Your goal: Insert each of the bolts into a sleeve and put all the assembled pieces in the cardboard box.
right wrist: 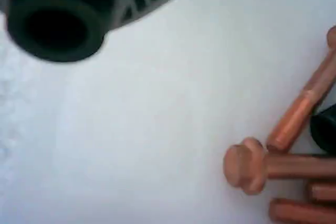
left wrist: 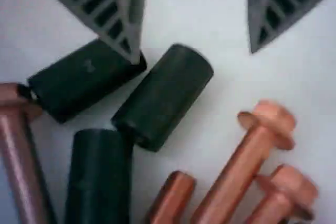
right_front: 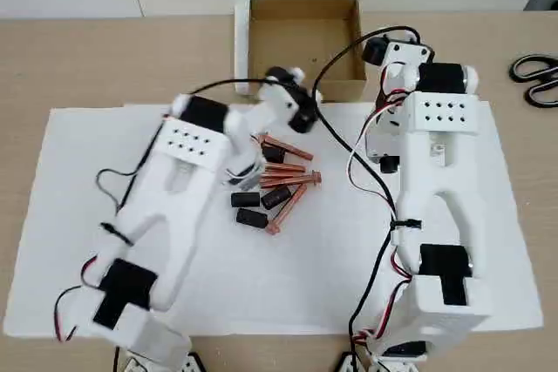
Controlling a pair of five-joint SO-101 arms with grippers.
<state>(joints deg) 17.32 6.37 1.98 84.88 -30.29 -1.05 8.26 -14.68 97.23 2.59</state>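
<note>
In the high view the cardboard box (right_front: pixel 303 8) stands at the far edge of the table, and I can make out no assembled piece in it, so I judge the task to be at its first pairing. The copper bolts (right_front: pixel 292 172) and loose black sleeves (right_front: pixel 248 206) lie mixed in a heap on the white sheet (right_front: pixel 78 215) between the arms. The left gripper (right_front: pixel 247 169) hangs over that heap. The right gripper (right_front: pixel 388 152) is off to the side, well apart from it, with a small black sleeve (right_front: pixel 390 164) at its tip. A pair of scissors (right_front: pixel 534 77) lies at the table's edge. In the left wrist view the left gripper's jaws stand apart and hold nothing. One of its fingers (left wrist: pixel 113 17) overlaps one sleeve (left wrist: pixel 79 85), and the middle sleeve (left wrist: pixel 163 95) lies just below the gap, touching its neighbours, with bolts (left wrist: pixel 247 166) just beside it. In the right wrist view the right gripper appears closed on its sleeve (right wrist: pixel 52 24), whose open bore faces the camera, and several bolts (right wrist: pixel 262 163) lie on the sheet farther off. The step in hand looks like fetching a bolt to feed into the held sleeve. Next, the left gripper probably has to shift from the sleeves onto a bolt shank, close on it, and line it up with that bore.
</note>
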